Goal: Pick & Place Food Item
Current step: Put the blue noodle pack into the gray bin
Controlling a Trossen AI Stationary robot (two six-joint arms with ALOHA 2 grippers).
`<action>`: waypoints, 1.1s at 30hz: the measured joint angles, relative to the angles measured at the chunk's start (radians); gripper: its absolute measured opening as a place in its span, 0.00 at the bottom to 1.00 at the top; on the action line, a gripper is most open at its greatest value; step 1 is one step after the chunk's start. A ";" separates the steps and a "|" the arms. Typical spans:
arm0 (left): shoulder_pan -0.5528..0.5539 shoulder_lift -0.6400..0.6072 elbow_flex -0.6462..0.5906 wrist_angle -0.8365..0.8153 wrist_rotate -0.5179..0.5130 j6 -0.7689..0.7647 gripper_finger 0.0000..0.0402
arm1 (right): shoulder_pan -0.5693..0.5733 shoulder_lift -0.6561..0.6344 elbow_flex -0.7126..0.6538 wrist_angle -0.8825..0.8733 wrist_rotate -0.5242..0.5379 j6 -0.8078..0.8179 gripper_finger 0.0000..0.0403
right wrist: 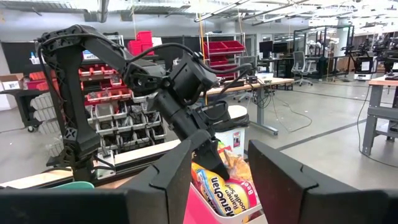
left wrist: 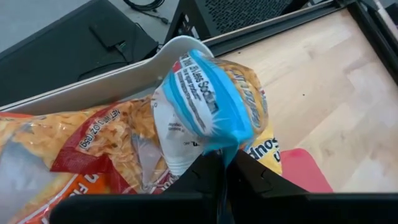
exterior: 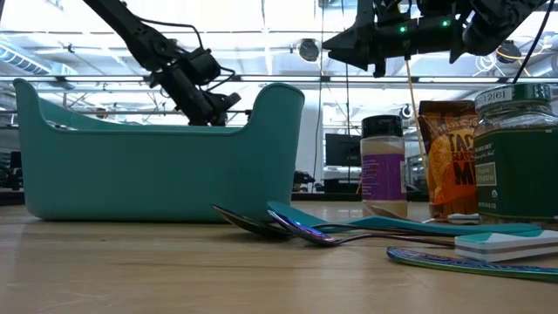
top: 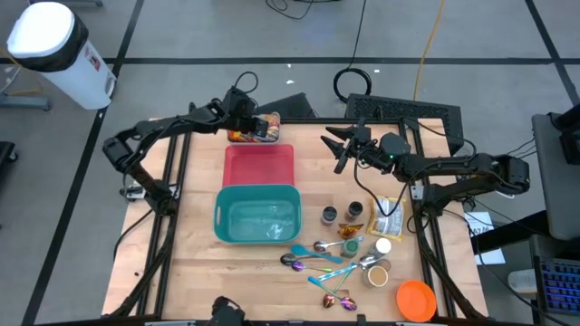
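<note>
- Our left gripper (top: pixel 256 128) is at the far edge of the table, over a white tray (left wrist: pixel 180 46) heaped with snack packets, just beyond the red bin (top: pixel 259 165).
- It is clenched on the crimped edge of a blue-and-white packet (left wrist: pixel 205 106); its wrist view shows the dark fingers (left wrist: pixel 199 180) pinched together on the film.
- The packet sits among the other packets (left wrist: pixel 81 149) in the tray; we cannot tell whether it has lifted clear of them.
- We judge the pick as made, or nearly so, and the carry and the drop as still to come.
- The task names no target. The red bin and the teal bin (top: pixel 257 215) just in front of it are the likely ones; we see no food in either, though the teal one is hard to read.
- Our right gripper (top: pixel 340 145) hangs in the air to the right of the red bin, jaws parted and holding nothing; it waits.
- Jars, spoons and an orange lid (top: pixel 416 299) lie untouched on the near right of the table.
</note>
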 joint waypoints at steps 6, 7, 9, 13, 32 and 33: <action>-0.007 0.002 0.000 0.000 -0.002 0.008 0.02 | 0.000 0.000 0.000 0.000 0.000 0.000 0.38; -0.007 0.002 0.000 0.000 -0.002 0.010 0.04 | 0.000 0.000 0.000 0.000 0.000 0.000 0.38; -0.006 0.003 0.000 -0.003 -0.002 0.011 0.06 | 0.000 0.000 0.000 0.000 0.000 0.000 0.38; -0.013 0.003 -0.003 -0.007 -0.030 0.042 0.06 | 0.000 0.000 0.000 0.000 0.000 0.000 0.38; -0.015 -0.004 0.083 -0.058 0.037 0.146 0.51 | 0.000 0.000 0.000 0.000 0.000 0.000 0.38; -0.011 -0.005 0.096 -0.078 0.037 0.152 0.54 | 0.001 0.000 0.000 0.000 -0.001 0.000 0.38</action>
